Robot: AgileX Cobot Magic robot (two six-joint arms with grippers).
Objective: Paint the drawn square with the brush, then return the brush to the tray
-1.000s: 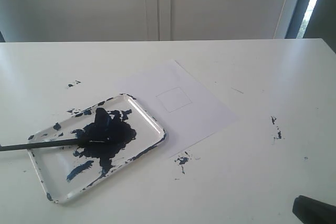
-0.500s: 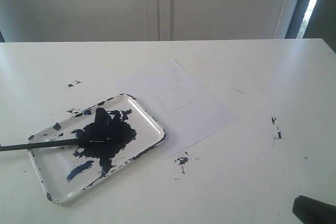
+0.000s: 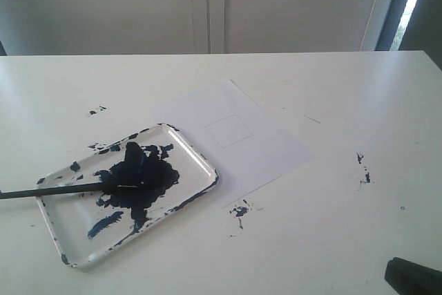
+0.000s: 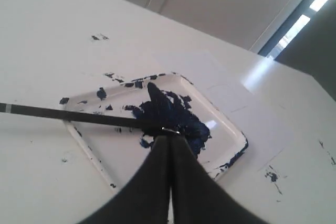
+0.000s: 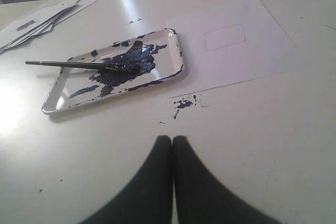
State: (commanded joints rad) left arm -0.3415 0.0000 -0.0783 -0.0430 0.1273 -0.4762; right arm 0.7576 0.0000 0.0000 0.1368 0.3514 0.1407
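While the left pincer point(image 4: 169, 138) and right pincer point(image 5: 172, 139) sit closed and empty, the brush point(image 3: 55, 190) lies in the tray point(image 3: 69, 220) near the bench's left edge, the drawn square point(image 3: 228, 130) seemingly bare, so grasping the brush first needs opened jaws.

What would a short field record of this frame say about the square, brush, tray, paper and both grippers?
drawn square: bare outline, no paint
paper sheet: flat on the table, right beside the tray
tray: smeared with a dark blue blotch
brush: lies in the tray, tip in the blotch, handle out over the rim
left gripper: shut, holding nothing
right gripper: shut, holding nothing, over bare table
paint specks: on the table near the paper's edge
task stage: painting not begun
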